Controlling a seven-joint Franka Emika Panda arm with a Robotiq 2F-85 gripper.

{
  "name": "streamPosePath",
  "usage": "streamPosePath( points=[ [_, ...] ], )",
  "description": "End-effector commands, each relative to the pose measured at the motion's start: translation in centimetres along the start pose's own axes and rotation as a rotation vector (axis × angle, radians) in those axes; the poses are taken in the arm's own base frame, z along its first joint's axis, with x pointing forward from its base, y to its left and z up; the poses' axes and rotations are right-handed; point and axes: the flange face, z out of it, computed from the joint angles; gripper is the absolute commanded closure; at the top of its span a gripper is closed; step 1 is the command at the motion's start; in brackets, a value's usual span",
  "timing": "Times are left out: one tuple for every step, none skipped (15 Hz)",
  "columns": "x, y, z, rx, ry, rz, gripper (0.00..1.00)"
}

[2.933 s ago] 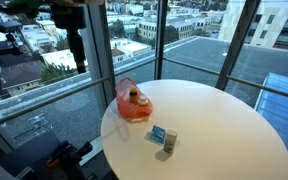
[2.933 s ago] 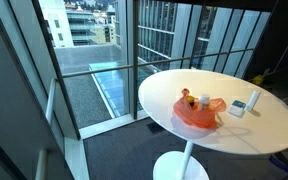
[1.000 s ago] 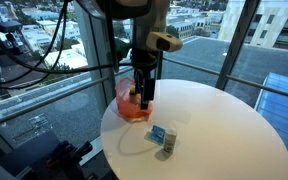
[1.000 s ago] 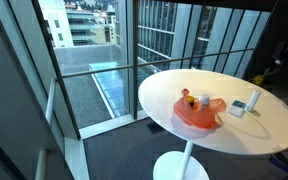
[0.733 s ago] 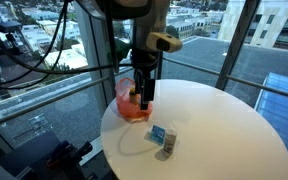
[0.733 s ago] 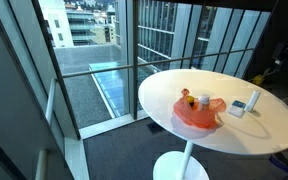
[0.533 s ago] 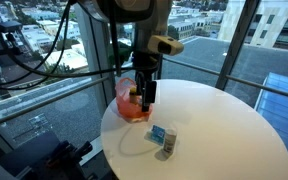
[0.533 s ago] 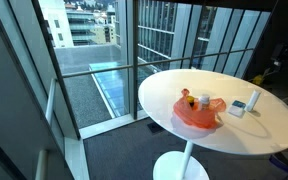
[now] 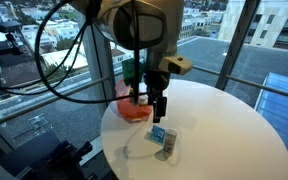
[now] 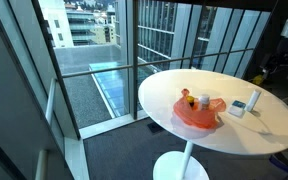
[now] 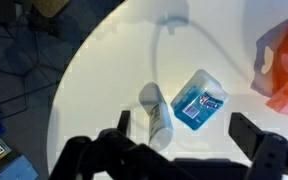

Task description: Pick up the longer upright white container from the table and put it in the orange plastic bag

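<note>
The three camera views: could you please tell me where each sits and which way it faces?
Exterior view: beside the table, facing the windows; the arm and open gripper hang over the white container.
Exterior view: farther off, looking across the table at the orange bag; arm not clearly seen.
Wrist view: looks straight down; fingers at the bottom edge.
Shared: all show container, blue box, bag.

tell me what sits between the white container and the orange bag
In the wrist view, a blue box lies between the white container and the orange bag.
</note>
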Motion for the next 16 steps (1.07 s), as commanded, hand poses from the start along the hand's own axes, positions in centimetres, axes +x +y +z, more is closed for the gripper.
streamPosePath(
  points=[
    [2.2, 0.0, 1.9, 0.011, 0.01, 0.058, 0.0],
    [2.7, 0.2, 2.7, 0.012, 0.013, 0.07, 0.0],
    [3.2, 0.4, 3.4, 0.012, 0.012, 0.081, 0.0],
    [3.6, 0.6, 4.1, 0.008, 0.013, 0.096, 0.0],
    [4.1, 0.8, 4.7, 0.007, 0.017, 0.11, 0.0],
    [4.6, 1.0, 5.3, 0.007, 0.022, 0.124, 0.0],
    [5.1, 1.2, 5.8, 0.008, 0.025, 0.135, 0.0],
    [5.5, 1.3, 6.3, 0.009, 0.031, 0.147, 0.0],
    [6.0, 1.3, 6.7, 0.008, 0.037, 0.157, 0.0],
    [6.4, 1.3, 7.0, 0.009, 0.041, 0.165, 0.0],
    [6.8, 1.4, 7.4, 0.01, 0.045, 0.173, 0.0],
    [7.1, 1.3, 7.7, 0.009, 0.047, 0.177, 0.0],
    [7.4, 1.2, 8.0, 0.009, 0.047, 0.182, 0.0],
    [7.6, 1.0, 8.3, 0.009, 0.048, 0.185, 0.0],
    [7.8, 0.9, 8.6, 0.006, 0.049, 0.189, 0.0],
    [7.9, 0.7, 8.9, 0.002, 0.049, 0.192, 0.0]
  ],
)
